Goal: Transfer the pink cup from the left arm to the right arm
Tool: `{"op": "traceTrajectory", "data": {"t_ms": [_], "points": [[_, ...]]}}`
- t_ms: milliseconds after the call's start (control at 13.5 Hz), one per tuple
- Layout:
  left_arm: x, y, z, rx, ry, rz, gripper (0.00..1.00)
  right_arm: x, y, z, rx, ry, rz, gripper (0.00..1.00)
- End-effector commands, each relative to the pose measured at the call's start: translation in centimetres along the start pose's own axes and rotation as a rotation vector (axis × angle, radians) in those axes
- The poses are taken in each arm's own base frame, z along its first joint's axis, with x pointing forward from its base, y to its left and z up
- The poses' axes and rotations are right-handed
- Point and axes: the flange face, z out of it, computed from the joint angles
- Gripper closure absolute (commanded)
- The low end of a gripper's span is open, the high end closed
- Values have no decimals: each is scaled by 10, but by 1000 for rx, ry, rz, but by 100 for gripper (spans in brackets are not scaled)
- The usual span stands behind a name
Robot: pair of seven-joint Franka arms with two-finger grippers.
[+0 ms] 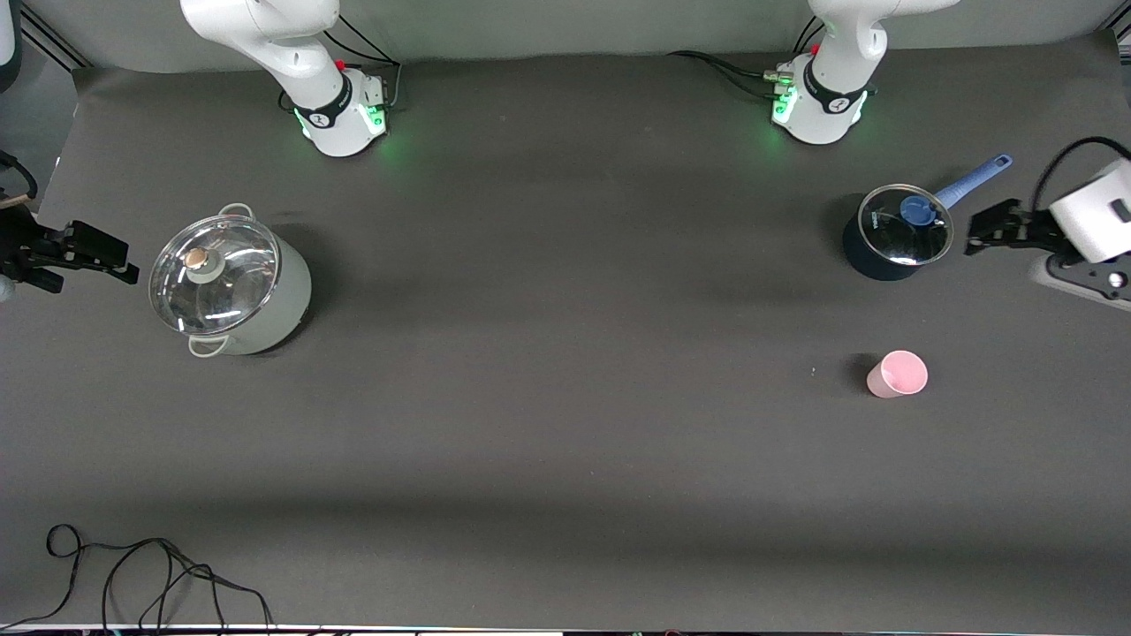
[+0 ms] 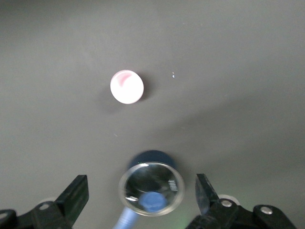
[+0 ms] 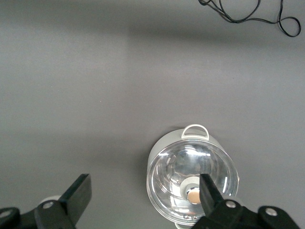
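Fingers are gaping wide on left gripper [image 2: 142,200] and right gripper [image 3: 145,196], both waiting empty; left is beside the blue saucepan, with the pink cup [image 1: 897,374] upright on the desk [image 1: 565,353] nearby.

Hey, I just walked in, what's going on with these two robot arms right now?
Nothing is being handled yet. The pink cup stands alone on the table toward the left arm's end, nearer the front camera than the blue saucepan. The left pincer hangs open beside that saucepan, holding nothing. The right pincer waits open beside the lidded grey pot at the right arm's end.
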Motion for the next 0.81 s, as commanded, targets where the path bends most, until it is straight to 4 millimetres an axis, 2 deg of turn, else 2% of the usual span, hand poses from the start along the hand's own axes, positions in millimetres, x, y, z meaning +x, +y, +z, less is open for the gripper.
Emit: {"op": "traceTrajectory", "data": {"t_ms": [0, 74, 296, 519, 741], "points": [[-1, -28, 6, 8, 36, 235, 1, 0, -2, -4, -12, 13, 18, 0], [-1, -35, 9, 5, 52, 305, 1, 2, -3, -4, -11, 20, 16, 0], [-10, -77, 26, -70, 173, 557, 1, 1, -2, -4, -10, 21, 19, 0], [-28, -133, 61, -186, 351, 732, 1, 2, -2, -4, -9, 28, 19, 0], [-47, -178, 102, -308, 532, 809, 1, 3, -1, -4, -10, 29, 21, 0]]}}
